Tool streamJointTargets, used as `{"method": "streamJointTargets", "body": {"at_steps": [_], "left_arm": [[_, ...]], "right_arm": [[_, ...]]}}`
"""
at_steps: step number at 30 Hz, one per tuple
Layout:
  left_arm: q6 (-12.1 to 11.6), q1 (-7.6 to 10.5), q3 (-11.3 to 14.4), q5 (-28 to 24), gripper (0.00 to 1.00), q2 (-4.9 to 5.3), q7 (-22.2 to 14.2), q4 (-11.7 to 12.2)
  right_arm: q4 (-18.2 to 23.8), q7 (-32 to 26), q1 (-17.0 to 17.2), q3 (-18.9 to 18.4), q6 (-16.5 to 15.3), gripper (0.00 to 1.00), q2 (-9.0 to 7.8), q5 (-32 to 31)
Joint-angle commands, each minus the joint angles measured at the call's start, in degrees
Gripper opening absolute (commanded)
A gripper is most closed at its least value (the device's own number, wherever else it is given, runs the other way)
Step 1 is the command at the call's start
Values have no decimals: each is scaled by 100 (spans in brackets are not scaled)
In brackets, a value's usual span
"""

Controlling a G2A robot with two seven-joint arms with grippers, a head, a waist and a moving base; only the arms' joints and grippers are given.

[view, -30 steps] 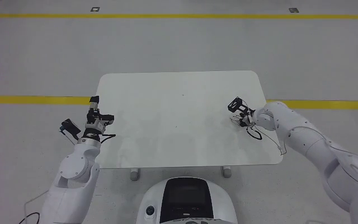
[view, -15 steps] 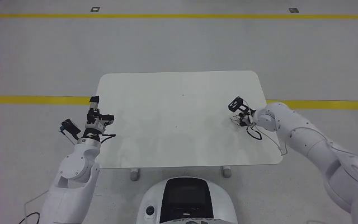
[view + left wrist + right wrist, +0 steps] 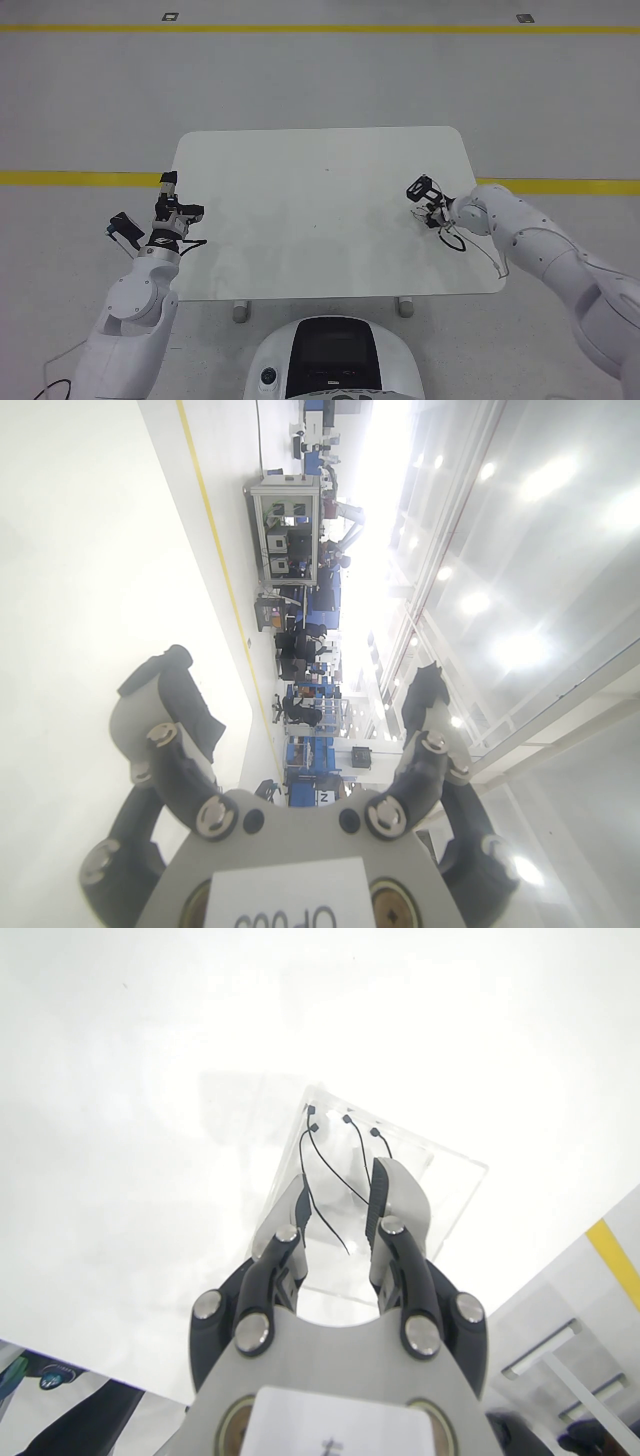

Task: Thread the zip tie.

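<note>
White table (image 3: 300, 200), one clear box (image 3: 450, 1188), four zip ties (image 3: 315, 1128) inside; left hand (image 3: 300, 662) and right hand (image 3: 340, 1170) spread.

Industrial lab hall: yellow floor lines (image 3: 320, 28), equipment rack (image 3: 286, 535), blue workbenches (image 3: 305, 752), rows of ceiling lights (image 3: 475, 600).

White table (image 3: 320, 225) with rounded corners stood on grey floor (image 3: 320, 80) marked with yellow lines. One clear box (image 3: 450, 1178) sat flat on the tabletop near its right edge. A few black zip ties (image 3: 315, 1128) lay inside the box.
</note>
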State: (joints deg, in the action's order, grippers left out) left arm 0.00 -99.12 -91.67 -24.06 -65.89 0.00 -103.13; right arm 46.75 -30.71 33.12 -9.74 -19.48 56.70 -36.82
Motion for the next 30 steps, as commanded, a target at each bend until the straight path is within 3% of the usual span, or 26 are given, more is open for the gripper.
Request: {"method": "streamJointTargets", "body": {"at_steps": [1,17,23,30], "left_arm": [[0,0,0,0,100,0,0,0],[0,0,0,0,100,0,0,0],[0,0,0,0,100,0,0,0],[0,0,0,0,100,0,0,0]], "right_arm": [[-22,-37,1,0,0,25,16,22],[-131,-48,-18,0,0,11,56,72],[-97,-15,-23,0,0,0,23,73],[-17,54,-37,0,0,0,-46,44]]}}
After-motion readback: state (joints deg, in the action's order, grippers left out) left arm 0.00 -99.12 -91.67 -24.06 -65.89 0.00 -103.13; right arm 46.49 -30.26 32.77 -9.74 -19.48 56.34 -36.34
